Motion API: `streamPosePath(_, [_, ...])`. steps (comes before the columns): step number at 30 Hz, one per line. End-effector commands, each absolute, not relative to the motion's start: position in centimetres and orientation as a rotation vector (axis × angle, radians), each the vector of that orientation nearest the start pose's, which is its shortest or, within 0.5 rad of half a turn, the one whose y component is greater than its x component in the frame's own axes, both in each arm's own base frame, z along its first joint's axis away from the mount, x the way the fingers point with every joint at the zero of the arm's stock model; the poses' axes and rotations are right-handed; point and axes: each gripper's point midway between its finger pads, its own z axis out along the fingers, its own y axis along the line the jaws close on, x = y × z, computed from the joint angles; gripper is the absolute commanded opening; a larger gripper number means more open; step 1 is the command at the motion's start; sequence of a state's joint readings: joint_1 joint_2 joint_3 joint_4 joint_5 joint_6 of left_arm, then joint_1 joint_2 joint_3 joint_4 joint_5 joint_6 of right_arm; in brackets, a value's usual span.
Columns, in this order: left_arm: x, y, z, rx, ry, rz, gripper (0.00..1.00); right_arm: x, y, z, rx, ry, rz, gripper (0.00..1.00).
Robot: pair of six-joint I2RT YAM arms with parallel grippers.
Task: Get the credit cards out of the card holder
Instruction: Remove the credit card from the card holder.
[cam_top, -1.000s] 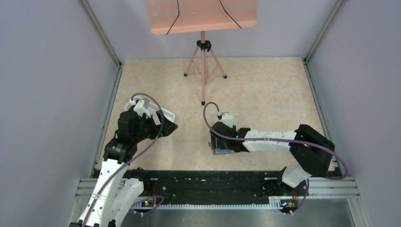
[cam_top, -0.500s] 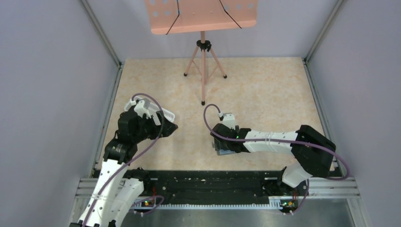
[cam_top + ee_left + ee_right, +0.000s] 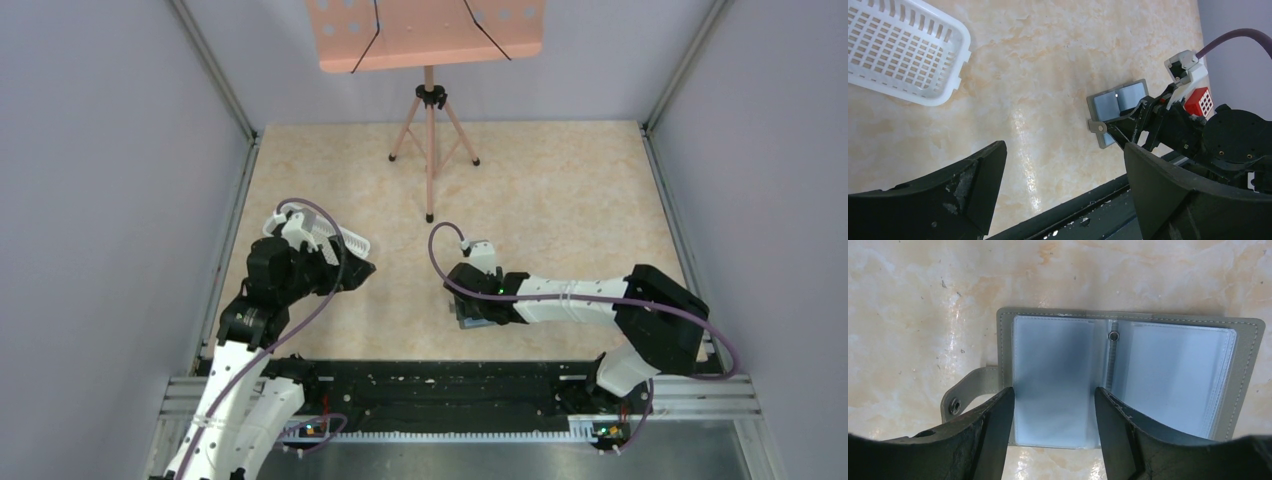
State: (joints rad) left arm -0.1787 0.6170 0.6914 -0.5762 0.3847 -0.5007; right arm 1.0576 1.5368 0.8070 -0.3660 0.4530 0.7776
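The right gripper (image 3: 1053,395) has narrowed, jaws parted astride the left pocket of the card holder (image 3: 1173,370); extraction seems to be starting; next calls for a fine pinch inside that pocket; the left gripper (image 3: 1063,150) hangs spread.

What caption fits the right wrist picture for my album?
The right arm's fingers, spread apart, frame one half of the open card holder lying flat on the marbled table.

White-and-black arms (image 3: 570,295), purple cables (image 3: 431,252)
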Motion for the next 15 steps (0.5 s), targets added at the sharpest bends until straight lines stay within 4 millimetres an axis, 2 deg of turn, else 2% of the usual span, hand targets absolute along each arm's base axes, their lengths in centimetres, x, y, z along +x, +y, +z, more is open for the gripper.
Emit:
streamPosePath(1, [21.3,-12.6,21.0,-0.058,2.076,-0.816,0.92,19.7,25.3,2.3,-0.235,2.499,0.104,0.61])
streamPosePath(7, [21.2,-12.7,21.1,-0.051,2.073,-0.825,0.92,19.6,25.7,2.2,-0.232,2.505,0.132,0.61])
streamPosePath(10, [21.2,-12.7,21.1,-0.050,2.074,-0.826,0.92,19.5,25.7,2.2,-0.226,2.506,0.140,0.54])
streamPosePath(13, [21.2,-12.8,21.0,-0.050,2.075,-0.828,0.91,19.5,25.9,2.7,-0.208,2.493,0.175,0.42])
streamPosePath(15, [21.2,-12.8,21.1,-0.049,2.072,-0.828,0.91,19.5,26.2,3.3,-0.188,2.480,0.210,0.39])
